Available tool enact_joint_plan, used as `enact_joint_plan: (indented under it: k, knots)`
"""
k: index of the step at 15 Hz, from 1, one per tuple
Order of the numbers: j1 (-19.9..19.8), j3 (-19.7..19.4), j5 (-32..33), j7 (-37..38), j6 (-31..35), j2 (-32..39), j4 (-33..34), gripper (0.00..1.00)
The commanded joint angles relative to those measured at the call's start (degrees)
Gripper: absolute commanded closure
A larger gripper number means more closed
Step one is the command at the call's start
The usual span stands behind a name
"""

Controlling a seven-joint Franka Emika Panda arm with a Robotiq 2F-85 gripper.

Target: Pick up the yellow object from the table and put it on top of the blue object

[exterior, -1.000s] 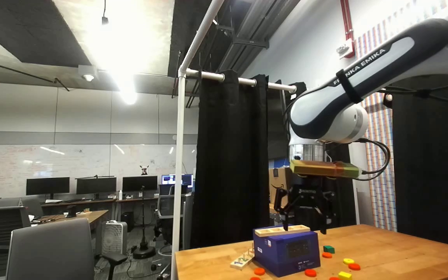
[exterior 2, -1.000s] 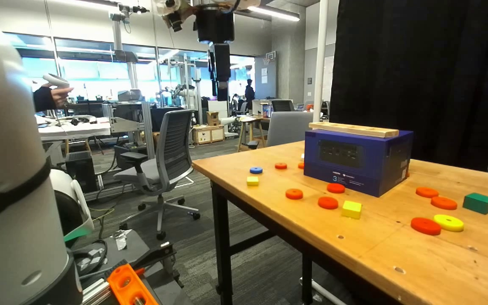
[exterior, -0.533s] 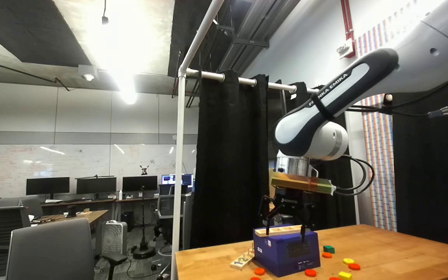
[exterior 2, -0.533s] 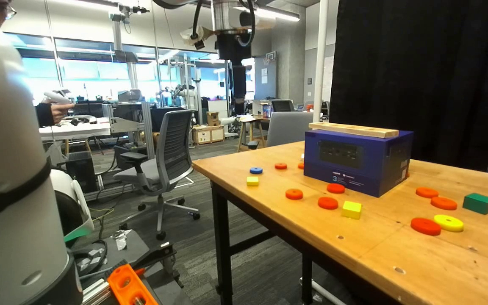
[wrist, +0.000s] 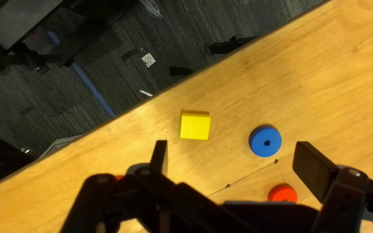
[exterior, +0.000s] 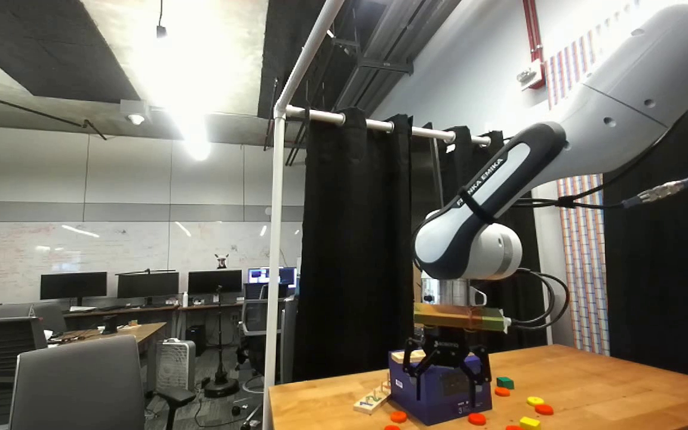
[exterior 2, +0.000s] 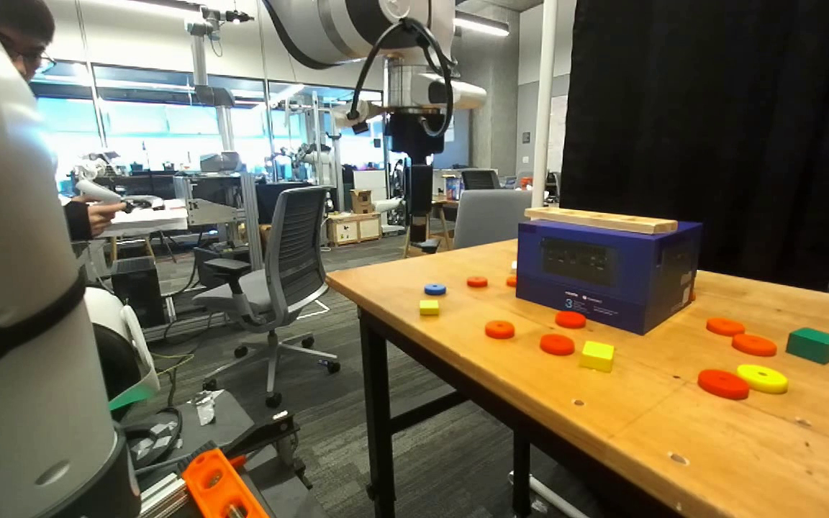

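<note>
A small yellow block (wrist: 195, 126) lies flat on the table near its edge, beside a blue disc (wrist: 265, 141); the block also shows in an exterior view (exterior 2: 429, 308). A second yellow block (exterior 2: 597, 356) and a yellow disc (exterior 2: 762, 378) lie nearer the box. The dark blue box (exterior 2: 587, 273) stands on the table with a wooden strip on top; it also shows in an exterior view (exterior: 404, 394), partly behind the gripper. My gripper (wrist: 230, 149) is open and empty above the table, its fingers pointing down; it shows in both exterior views (exterior: 445, 397) (exterior 2: 418, 234).
The wooden strip (exterior 2: 601, 220) lies along the box top. Several orange discs (exterior 2: 557, 344) and a green block (exterior 2: 814, 345) lie around the box. A pegged board (exterior: 372, 399) lies beside it. The table edge (wrist: 154, 96) runs close to the yellow block. A person's hand (exterior 2: 101, 216) shows at the far left.
My gripper has come down steadily, and in an exterior view it has shifted to the left, staying open. The table pieces and the box have not moved.
</note>
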State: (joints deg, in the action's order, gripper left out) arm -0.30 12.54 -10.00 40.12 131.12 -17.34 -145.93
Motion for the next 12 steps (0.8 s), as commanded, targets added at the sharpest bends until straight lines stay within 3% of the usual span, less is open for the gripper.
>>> enact_joint_plan:
  k: [1,12]
  knots:
    - [0.2,-1.4,1.2,1.2,3.4,5.1,1.8,0.00]
    - [1.7,-4.9,-0.3,0.3,10.5,15.6,1.4,0.00]
